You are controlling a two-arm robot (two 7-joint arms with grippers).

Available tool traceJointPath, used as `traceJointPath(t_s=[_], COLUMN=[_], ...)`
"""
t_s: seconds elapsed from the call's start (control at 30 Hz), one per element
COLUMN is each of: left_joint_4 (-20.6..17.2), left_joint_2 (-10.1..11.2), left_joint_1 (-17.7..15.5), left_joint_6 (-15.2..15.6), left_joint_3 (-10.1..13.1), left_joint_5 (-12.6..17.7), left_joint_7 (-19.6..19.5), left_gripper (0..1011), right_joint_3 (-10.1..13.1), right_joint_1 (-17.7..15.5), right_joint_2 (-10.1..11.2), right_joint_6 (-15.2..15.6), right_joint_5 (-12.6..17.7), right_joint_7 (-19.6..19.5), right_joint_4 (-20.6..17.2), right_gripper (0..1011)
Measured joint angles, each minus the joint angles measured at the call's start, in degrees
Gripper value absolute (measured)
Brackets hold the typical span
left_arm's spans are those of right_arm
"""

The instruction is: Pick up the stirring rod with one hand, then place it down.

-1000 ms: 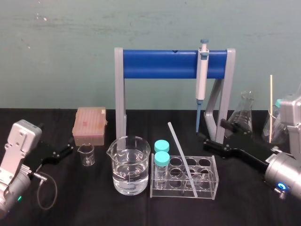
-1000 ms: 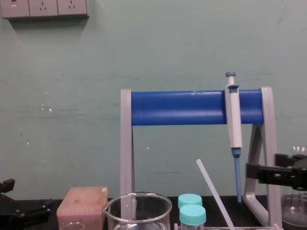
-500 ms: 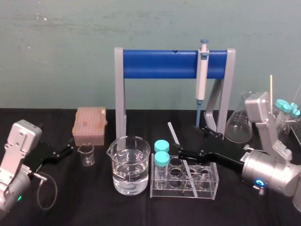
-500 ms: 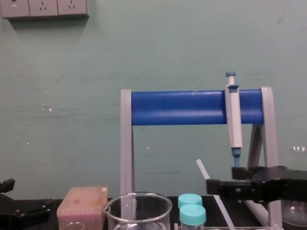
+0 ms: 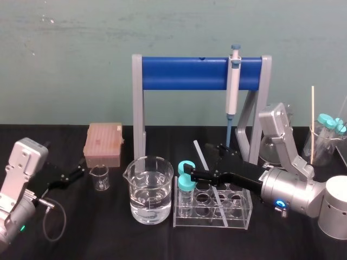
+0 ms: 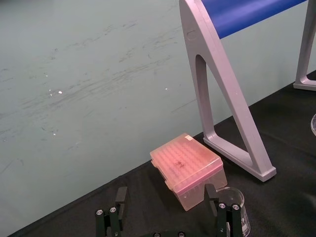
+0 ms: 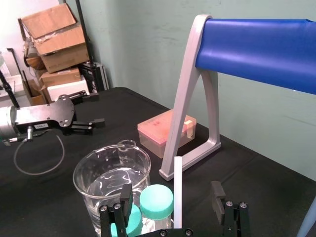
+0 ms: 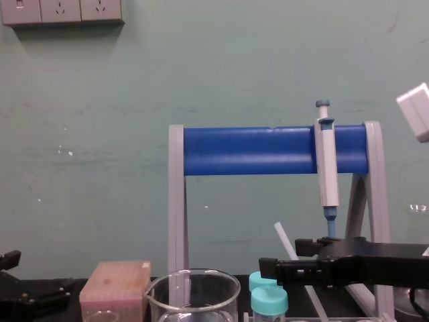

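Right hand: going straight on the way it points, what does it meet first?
Most likely the stirring rod, standing between the open jaws of the right hand; a teal-capped vial near one jaw might be brushed too, depth unclear.

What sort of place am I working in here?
Probably a lab bench: a pipette hangs on a blue stand, beside a beaker of clear liquid and a rack with capped tubes.

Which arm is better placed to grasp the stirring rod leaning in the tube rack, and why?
Right. The right gripper, fingers open, sits either side of the stirring rod above the tube rack. The left gripper rests far off, near the small beaker and pink box.
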Motion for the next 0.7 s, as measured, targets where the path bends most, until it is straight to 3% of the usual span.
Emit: traceJointPath(t_s=[0.47, 0.7], left_joint_4=[0.0, 0.0], left_joint_2=[0.0, 0.0], left_joint_1=[0.0, 0.0], left_joint_6=[0.0, 0.0], left_joint_3=[0.0, 0.0], left_joint_5=[0.0, 0.0], left_joint_7=[0.0, 0.0], left_gripper=[1000, 1000], right_joint_3=[-0.17, -0.14], right_joint_1=[0.37, 0.28], right_joint_2=[-0.39, -0.31], right_joint_6=[-0.29, -0.29], right_joint_5=[-0.71, -0.58], right_joint_7=[-0.33, -0.35], right_joint_4=[0.62, 0.48], right_gripper=[990, 838])
